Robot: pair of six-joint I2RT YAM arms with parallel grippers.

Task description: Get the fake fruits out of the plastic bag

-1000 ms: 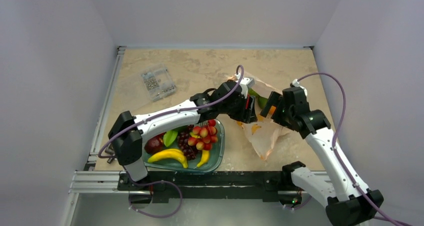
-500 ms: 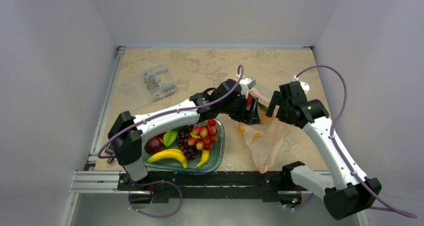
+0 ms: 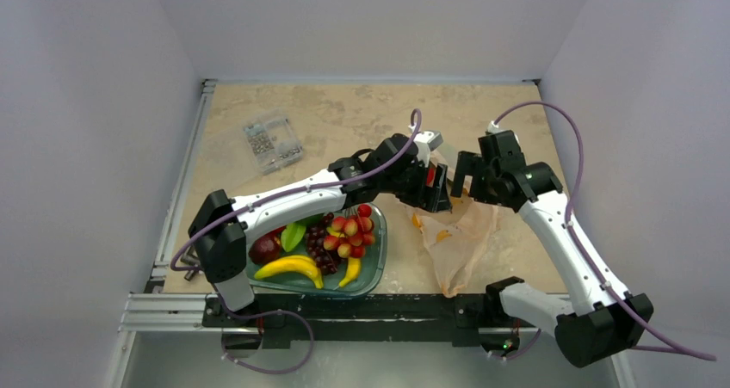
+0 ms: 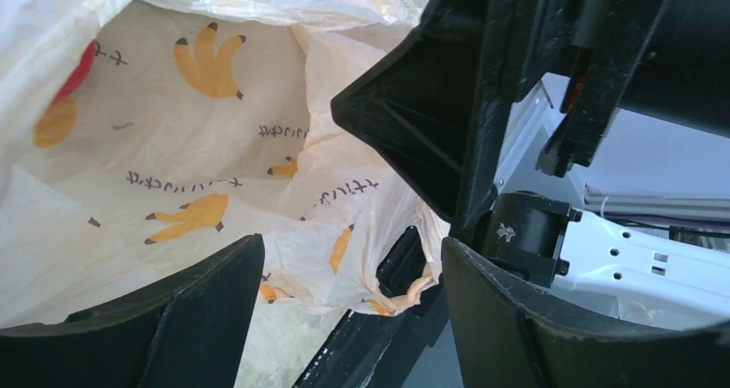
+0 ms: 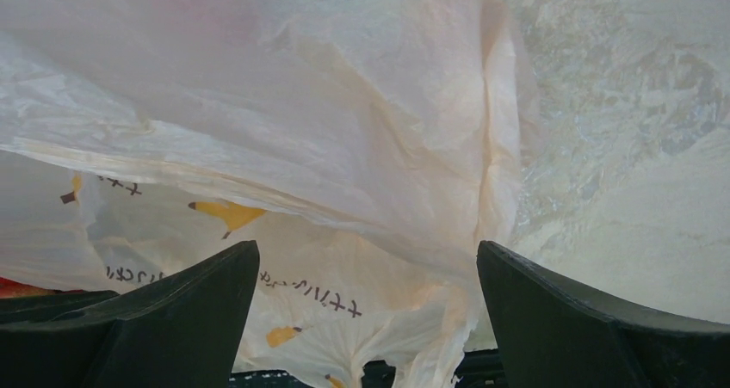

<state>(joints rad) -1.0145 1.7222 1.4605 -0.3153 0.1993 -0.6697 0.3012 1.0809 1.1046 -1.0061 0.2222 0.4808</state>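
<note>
1. The bag lies on the table, to the right of the tray. Its long axis runs from the two claws toward the near edge, and its mouth opens toward that edge.
2. The left claw is spread wide and holds nothing. It looks straight into the mouth, with film below and beyond its fingers and none of it pinched.
3. The red fruit sits up and to the left in the left wrist view. It is deeper in the bag than the fingertips and half hidden behind a fold of the upper wall.
4. An orange patch shows just under it through the film. Whether it is a fruit or a printed mark cannot be told.
5. The right claw is also spread wide and grips nothing. It faces the outside of the bag wall, and a crease runs down between its fingers. Only a sliver of red shows at the lower left edge of its view.
6. The left claw is judged the nearer one, with an open way in. Its reach would need to go forward and to its own left, under the fold.
7. The right claw looks better placed to pinch the wall and hold the mouth up.
8. The loose upper wall could sag over the red fruit.
9. A berry bunch already lies in the tray, so the job looks partly done.
</note>
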